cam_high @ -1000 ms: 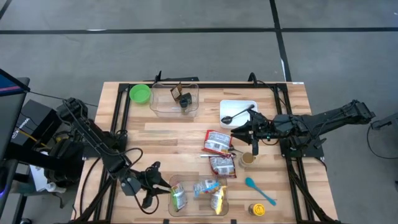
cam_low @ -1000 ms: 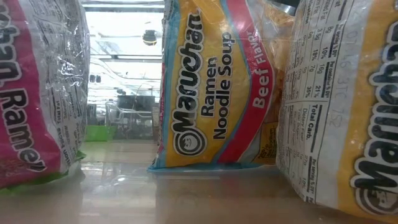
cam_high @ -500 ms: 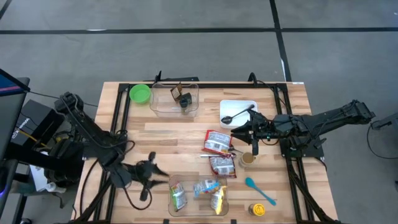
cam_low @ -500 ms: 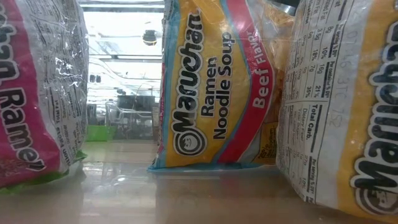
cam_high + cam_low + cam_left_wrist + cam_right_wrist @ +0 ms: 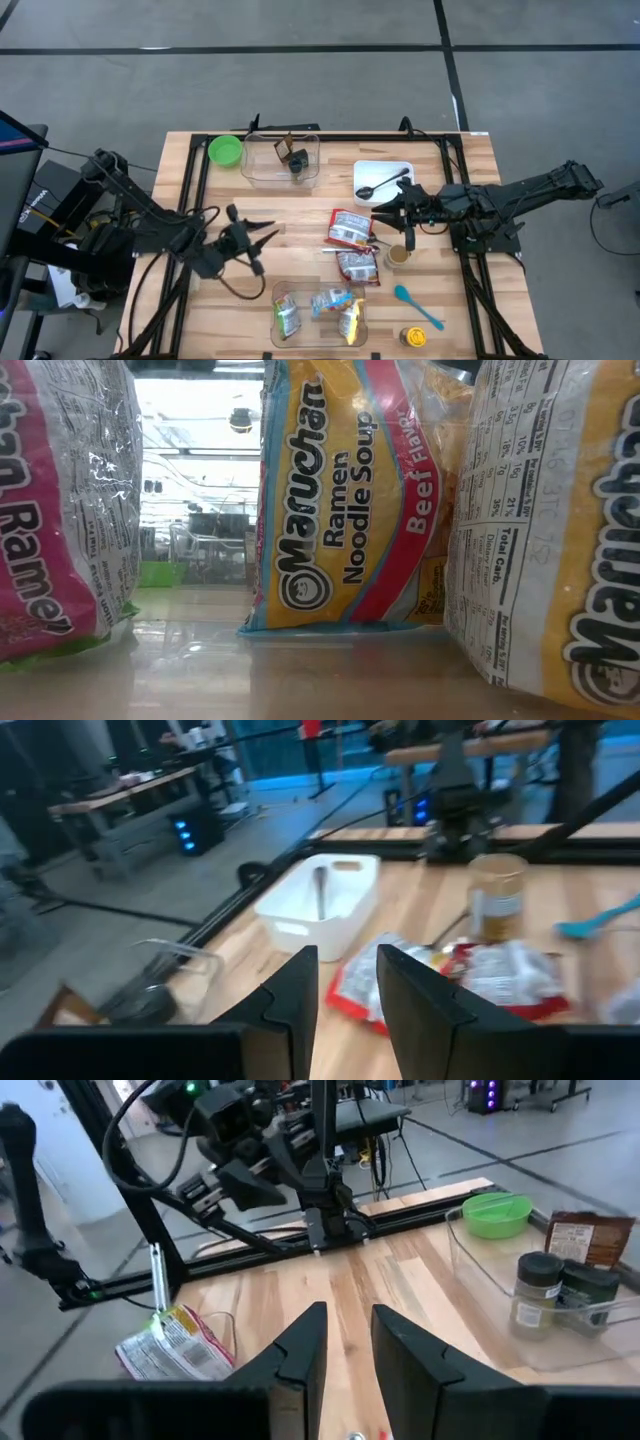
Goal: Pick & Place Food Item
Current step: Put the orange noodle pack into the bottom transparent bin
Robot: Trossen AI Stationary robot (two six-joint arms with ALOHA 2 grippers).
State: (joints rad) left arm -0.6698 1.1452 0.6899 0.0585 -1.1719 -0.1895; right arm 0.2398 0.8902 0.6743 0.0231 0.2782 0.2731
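- Left gripper (image 5: 262, 240), fingers slightly apart and empty, hovers over the table's (image 5: 300, 210) left-middle, pointed at the ramen packets (image 5: 350, 228), rising and drawing back from the bin at the near edge.
- Right gripper (image 5: 385, 213), also slightly parted and empty, waits beside the white tray (image 5: 383, 171).
- Three packets stand in the clear bin (image 5: 318, 315) at the near edge, seemingly the drop spot.

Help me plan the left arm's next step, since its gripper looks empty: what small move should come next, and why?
Probably keep drawing the left gripper back, away from the near edge. Its fingers stand slightly apart with nothing between them, and it is already rising away from the clear bin of ramen at the near edge. The right gripper waits beside the white tray.
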